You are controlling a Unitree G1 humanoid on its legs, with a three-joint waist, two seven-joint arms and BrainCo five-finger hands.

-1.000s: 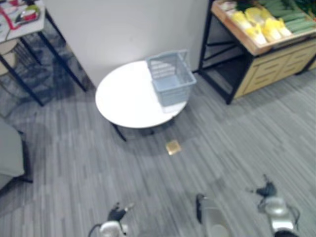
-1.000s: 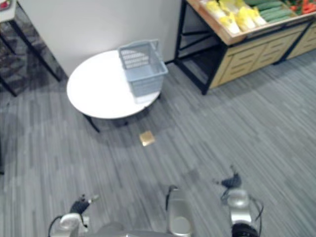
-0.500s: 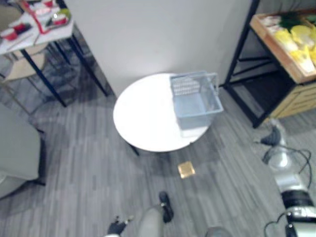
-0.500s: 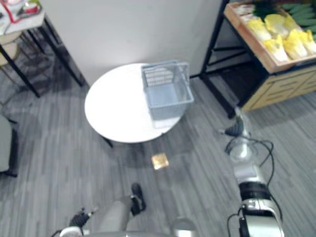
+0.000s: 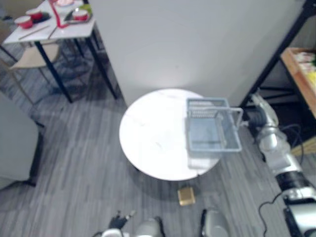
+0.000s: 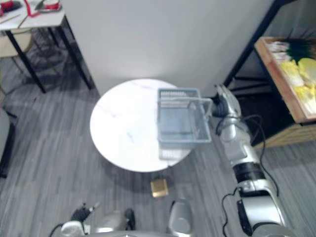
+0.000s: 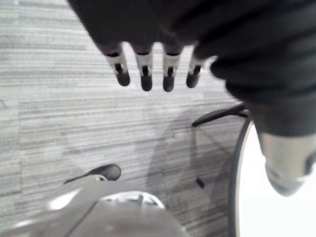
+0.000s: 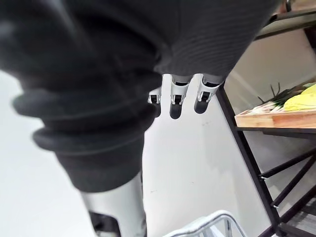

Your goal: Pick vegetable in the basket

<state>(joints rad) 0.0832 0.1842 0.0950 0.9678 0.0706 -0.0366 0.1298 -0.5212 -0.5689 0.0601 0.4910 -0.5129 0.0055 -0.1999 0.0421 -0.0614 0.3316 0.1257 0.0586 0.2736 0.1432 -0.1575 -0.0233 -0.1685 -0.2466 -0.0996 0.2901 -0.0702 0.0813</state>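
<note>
Vegetables (image 6: 302,74) partly beyond the right edge.

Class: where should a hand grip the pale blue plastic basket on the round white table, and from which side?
Probably grip the pale blue plastic basket by its thin handle, raised over the open top where fingers can curl. Approach from the robot's right: it sits at the round white table's right edge, beside the right hand.

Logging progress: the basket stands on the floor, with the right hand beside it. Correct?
Not quite. The basket stands on the round white table, not on the floor; the right eye view shows it. The right hand is beside it, as you said.
</note>
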